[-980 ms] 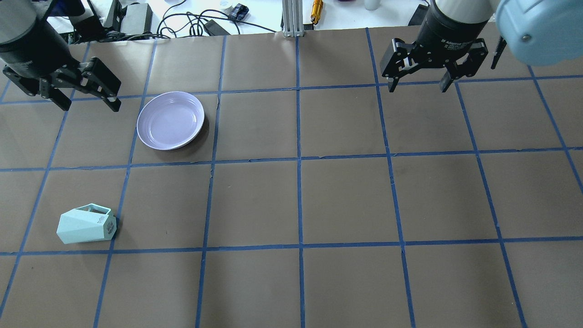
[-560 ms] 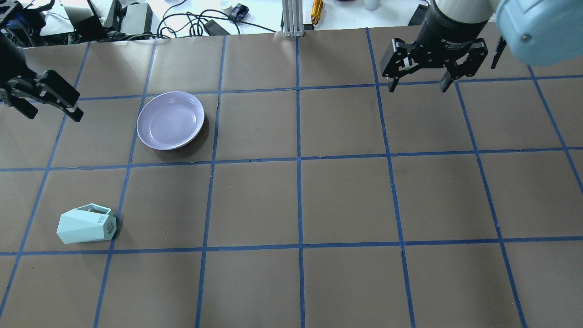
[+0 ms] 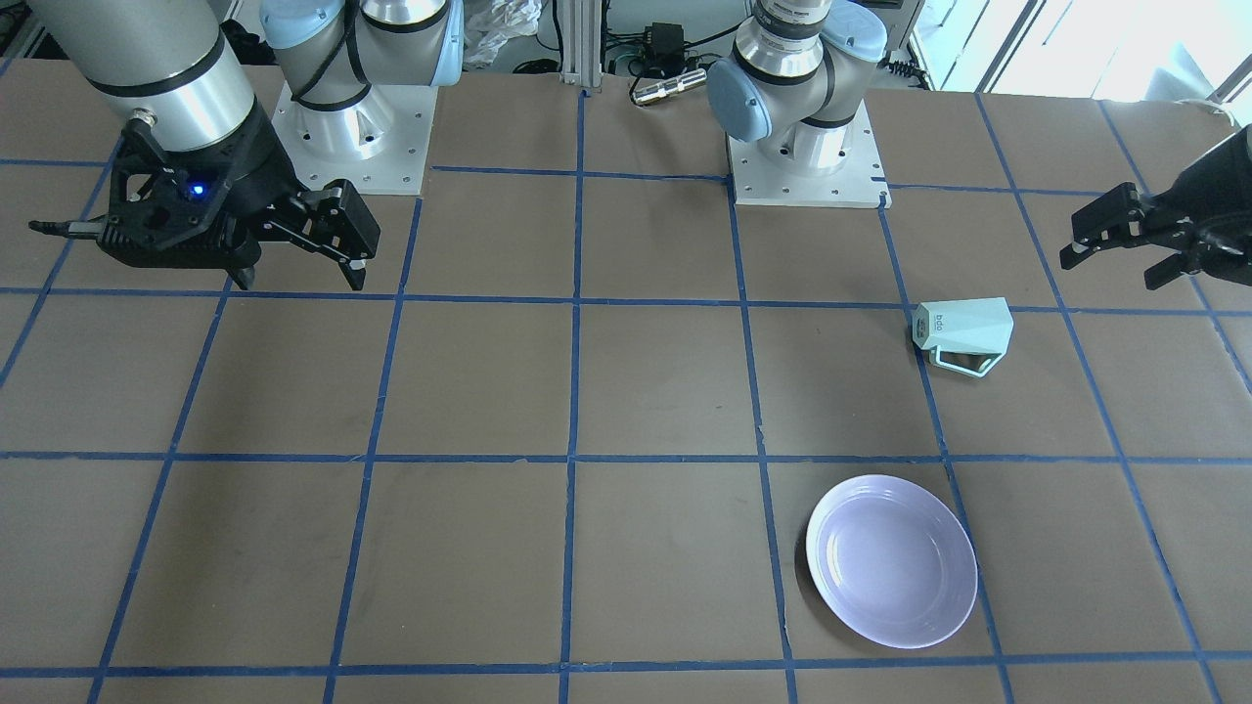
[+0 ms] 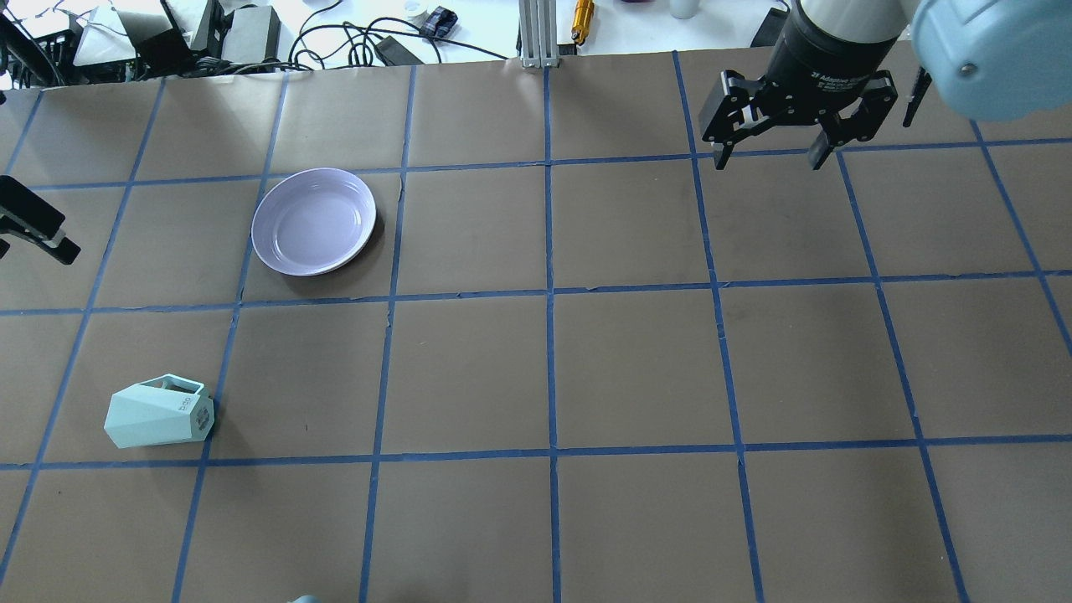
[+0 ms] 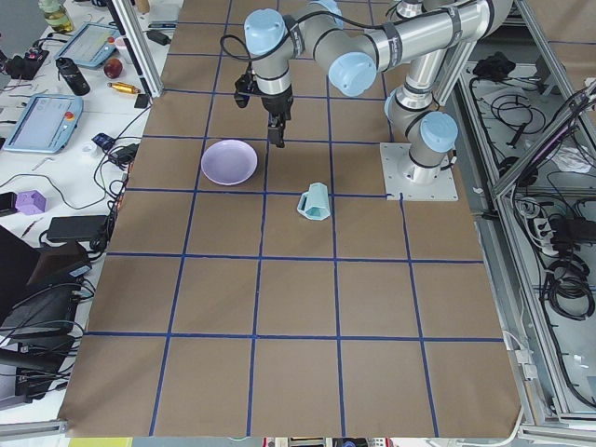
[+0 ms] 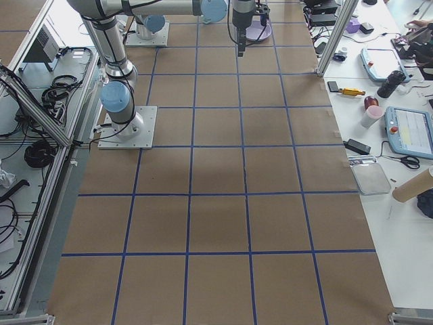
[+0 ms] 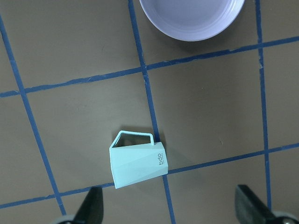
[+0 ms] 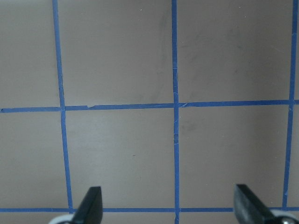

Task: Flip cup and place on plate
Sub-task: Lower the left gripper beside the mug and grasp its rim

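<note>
The mint-green cup (image 4: 159, 412) lies on its side at the near left of the table, base with dark lettering toward the middle, handle toward the plate. It also shows in the front view (image 3: 963, 330) and the left wrist view (image 7: 138, 162). The lavender plate (image 4: 314, 221) sits empty further back, and shows in the front view (image 3: 892, 561) too. My left gripper (image 3: 1115, 256) is open and empty, high over the table's left edge. In the overhead view only one finger (image 4: 40, 232) shows. My right gripper (image 4: 770, 157) is open and empty, over the far right.
Brown paper with a blue tape grid covers the table. Cables and boxes (image 4: 335, 38) and an aluminium post (image 4: 536, 33) stand beyond its far edge. The two arm bases (image 3: 352, 127) (image 3: 807, 147) stand on the robot's side.
My left gripper, still open, has moved left and nearer, almost leaving the overhead view. The right gripper, cup and plate have not moved.
</note>
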You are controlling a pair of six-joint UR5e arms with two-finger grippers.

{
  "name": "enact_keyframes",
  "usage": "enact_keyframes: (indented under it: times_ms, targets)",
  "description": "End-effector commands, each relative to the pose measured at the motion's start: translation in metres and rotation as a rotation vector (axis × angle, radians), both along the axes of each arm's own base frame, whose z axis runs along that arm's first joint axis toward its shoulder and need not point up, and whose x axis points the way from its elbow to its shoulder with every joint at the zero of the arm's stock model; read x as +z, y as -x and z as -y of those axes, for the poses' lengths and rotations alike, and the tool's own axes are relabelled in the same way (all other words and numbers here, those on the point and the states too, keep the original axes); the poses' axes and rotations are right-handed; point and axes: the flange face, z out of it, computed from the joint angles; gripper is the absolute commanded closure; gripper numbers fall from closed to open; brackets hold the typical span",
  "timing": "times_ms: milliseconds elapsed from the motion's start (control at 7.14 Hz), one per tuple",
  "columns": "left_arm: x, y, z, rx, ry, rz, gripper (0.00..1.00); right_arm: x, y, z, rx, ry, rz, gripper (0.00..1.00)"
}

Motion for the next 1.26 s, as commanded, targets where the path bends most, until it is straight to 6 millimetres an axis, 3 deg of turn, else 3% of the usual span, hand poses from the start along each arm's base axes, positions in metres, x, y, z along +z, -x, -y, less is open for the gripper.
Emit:
enact_keyframes:
  times_ms: [0, 420, 700, 1120]
  targets:
    - [-0.038, -0.049, -0.008, -0.007, -0.034, -0.073, 0.00, 0.000, 0.000, 0.000, 0.000, 0.001, 0.000, 0.00]
    - [-0.099, -0.109, -0.025, 0.063, -0.055, -0.215, 0.00, 0.000, 0.000, 0.000, 0.000, 0.000, 0.000, 0.00]
    - [-0.137, -0.127, -0.029, 0.102, -0.061, -0.341, 0.00, 0.000, 0.000, 0.000, 0.000, 0.000, 0.000, 0.00]
    - [-0.198, -0.149, -0.055, 0.187, -0.135, -0.568, 0.00, 0.000, 0.000, 0.000, 0.000, 0.000, 0.000, 0.00]
